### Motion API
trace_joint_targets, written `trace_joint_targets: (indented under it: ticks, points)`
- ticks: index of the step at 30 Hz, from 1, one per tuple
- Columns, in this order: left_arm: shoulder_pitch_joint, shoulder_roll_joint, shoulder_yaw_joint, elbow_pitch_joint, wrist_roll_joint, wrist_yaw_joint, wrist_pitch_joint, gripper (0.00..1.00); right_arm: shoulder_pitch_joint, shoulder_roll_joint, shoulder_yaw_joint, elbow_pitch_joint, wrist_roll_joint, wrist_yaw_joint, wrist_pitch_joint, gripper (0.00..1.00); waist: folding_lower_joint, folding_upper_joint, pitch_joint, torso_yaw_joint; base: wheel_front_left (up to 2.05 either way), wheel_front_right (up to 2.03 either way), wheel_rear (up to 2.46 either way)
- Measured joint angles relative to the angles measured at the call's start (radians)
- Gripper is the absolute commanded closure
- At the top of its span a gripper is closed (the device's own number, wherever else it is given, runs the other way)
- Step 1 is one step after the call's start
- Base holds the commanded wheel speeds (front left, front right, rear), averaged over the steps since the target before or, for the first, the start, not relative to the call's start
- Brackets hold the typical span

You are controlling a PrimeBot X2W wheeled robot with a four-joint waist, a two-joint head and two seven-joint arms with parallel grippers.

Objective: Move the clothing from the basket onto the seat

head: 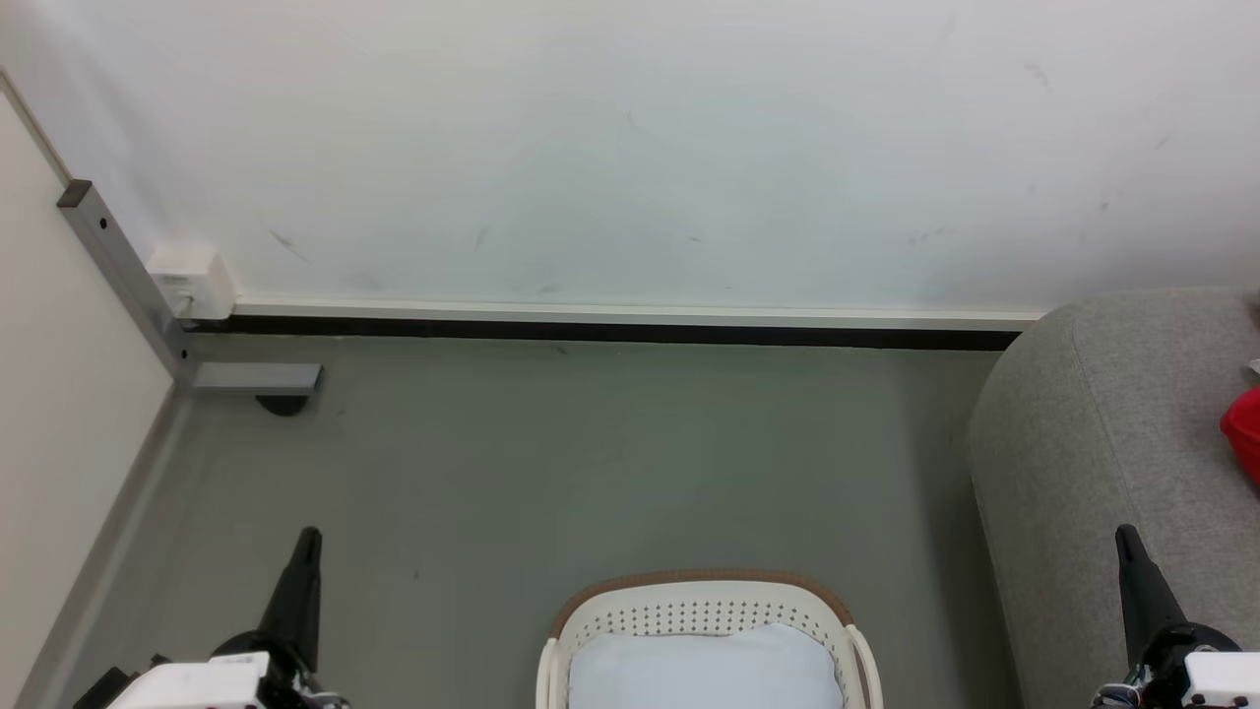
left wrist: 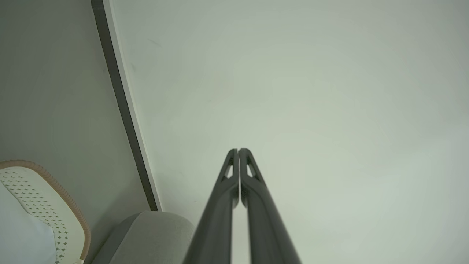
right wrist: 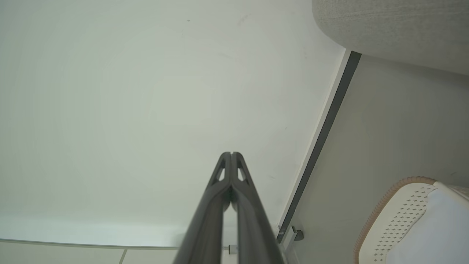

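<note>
The basket is standing on the floor and serving as the reference. The clothing, a pale cloth, is lying inside the basket. The seat is standing to the right of the basket, apart from it. Another object, showing as a red patch at the frame edge, is resting on the seat, well to the right of the basket. The left tool is hovering left of the basket, its fingers clenched together on nothing. The right tool is hovering right of the basket, likewise clenched and empty. Both are pointing toward the wall behind the basket.
</note>
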Motion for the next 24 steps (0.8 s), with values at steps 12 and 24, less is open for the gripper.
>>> trace_joint_targets:
  ticks: [12,24]
  points:
    - [0.000,0.000,0.000,0.000,0.000,-0.001,0.000,1.00,0.000,0.000,0.000,-0.001,0.001,0.000,0.000,1.00,-0.0001,0.0000,0.000,0.000,0.00,0.00,0.00]
    - [0.000,0.000,0.000,0.000,0.000,-0.001,0.000,1.00,0.000,0.000,0.000,-0.001,0.001,0.000,0.000,1.00,-0.0001,0.0000,0.000,0.000,0.00,0.00,0.00]
